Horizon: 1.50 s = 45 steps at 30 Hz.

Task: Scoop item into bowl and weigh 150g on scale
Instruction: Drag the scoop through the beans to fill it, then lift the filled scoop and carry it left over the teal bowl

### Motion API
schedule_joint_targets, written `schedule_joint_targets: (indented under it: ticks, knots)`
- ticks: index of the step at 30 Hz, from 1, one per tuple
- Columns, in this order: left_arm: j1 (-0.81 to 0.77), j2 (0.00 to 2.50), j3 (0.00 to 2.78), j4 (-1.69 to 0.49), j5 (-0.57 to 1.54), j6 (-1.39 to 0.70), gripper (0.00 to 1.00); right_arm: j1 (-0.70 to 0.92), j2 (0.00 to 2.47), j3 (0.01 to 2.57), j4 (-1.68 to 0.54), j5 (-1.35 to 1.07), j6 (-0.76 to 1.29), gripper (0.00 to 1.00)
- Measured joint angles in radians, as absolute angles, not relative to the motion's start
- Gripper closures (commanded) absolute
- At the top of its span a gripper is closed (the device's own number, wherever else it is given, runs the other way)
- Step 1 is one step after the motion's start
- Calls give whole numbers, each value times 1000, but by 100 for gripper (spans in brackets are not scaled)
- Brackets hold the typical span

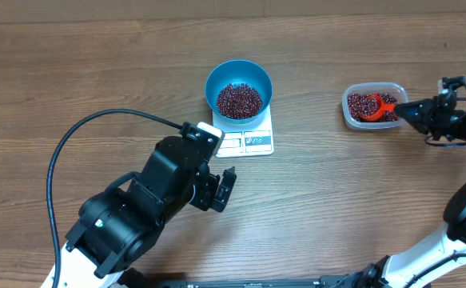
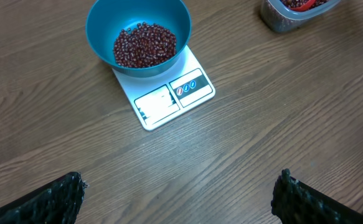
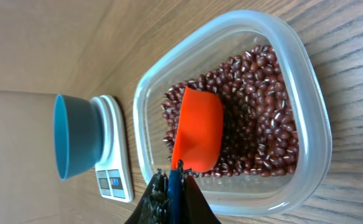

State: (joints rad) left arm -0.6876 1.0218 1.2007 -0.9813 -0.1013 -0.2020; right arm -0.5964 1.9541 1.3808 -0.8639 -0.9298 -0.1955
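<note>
The right gripper [image 3: 174,173] has its fingers closed tight on the thin handle of the orange scoop [image 3: 197,127]. The scoop's cup lies just ahead of the fingertips, down among the beans [image 3: 262,124] in the clear container [image 3: 309,106]. I cannot tell how much the cup holds.

Far beyond those fingertips, well apart from the container, the blue bowl [image 1: 214,80] sits on the white scale [image 1: 256,142] with a heap of beans already in it. The display is too small to read.

The left gripper [image 2: 178,199] hangs over bare table [image 2: 281,124] with its fingers spread wide and nothing between them. The scale and bowl are ahead of it, not touching.

Several things could go wrong from here:
- The pinch is on a narrow handle, so a loaded cup could twist in the fingers and tip beans out.
- The way to the bowl crosses open wood, and any tilt or jerk would scatter beans where they are hard to recover.
- Nothing steadies the container, so a push from the scoop may slide it instead of filling the cup.
- At the bowl, a knock on the rim could shift it on the scale, and a full dump could overshoot the target weight.
</note>
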Motion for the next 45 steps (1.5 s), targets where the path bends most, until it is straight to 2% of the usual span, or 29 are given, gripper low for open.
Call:
schedule_joint_targets:
  ticks: [25, 45]
  knots:
    - [-688, 1022, 1201, -981, -101, -202, 1, -615, 1954, 1381, -865, -1079, -211, 96]
    - [-688, 1022, 1201, -981, -101, -202, 1, -614, 1954, 1381, -865, -1323, -236, 96]
